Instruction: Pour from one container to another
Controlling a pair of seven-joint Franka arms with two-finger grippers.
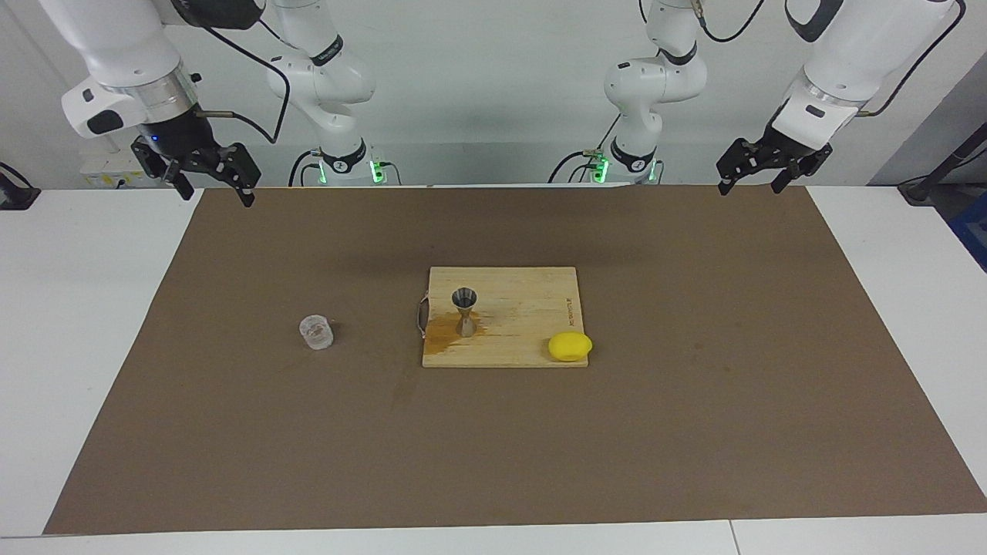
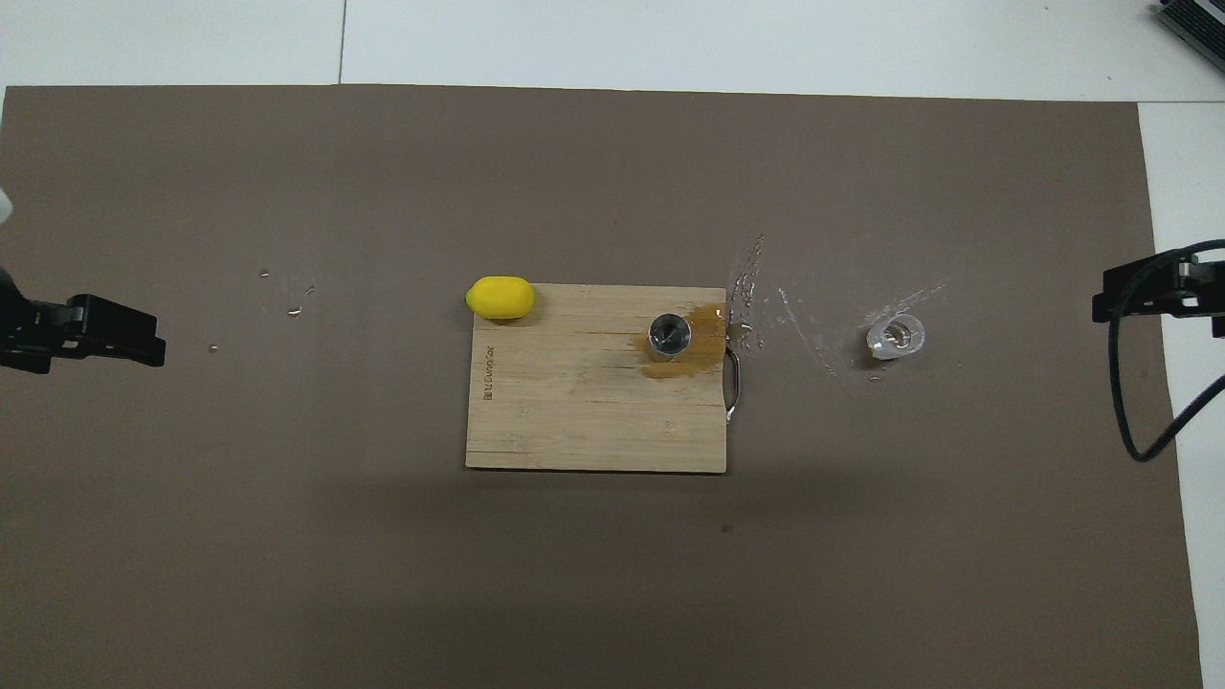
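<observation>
The clear glass tumbler stands upright on the brown mat toward the right arm's end; it also shows in the overhead view. The silver jigger stands upright on the wooden cutting board, beside a wet amber stain; the overhead view shows the jigger from above. My right gripper is open and empty, raised over the mat's side edge at the right arm's end, well apart from the tumbler. My left gripper is open and empty, waiting over the mat's edge at the left arm's end.
A yellow lemon lies at the board's corner farther from the robots. Spilled droplets are scattered on the mat between the board and the tumbler. The board has a metal handle facing the tumbler.
</observation>
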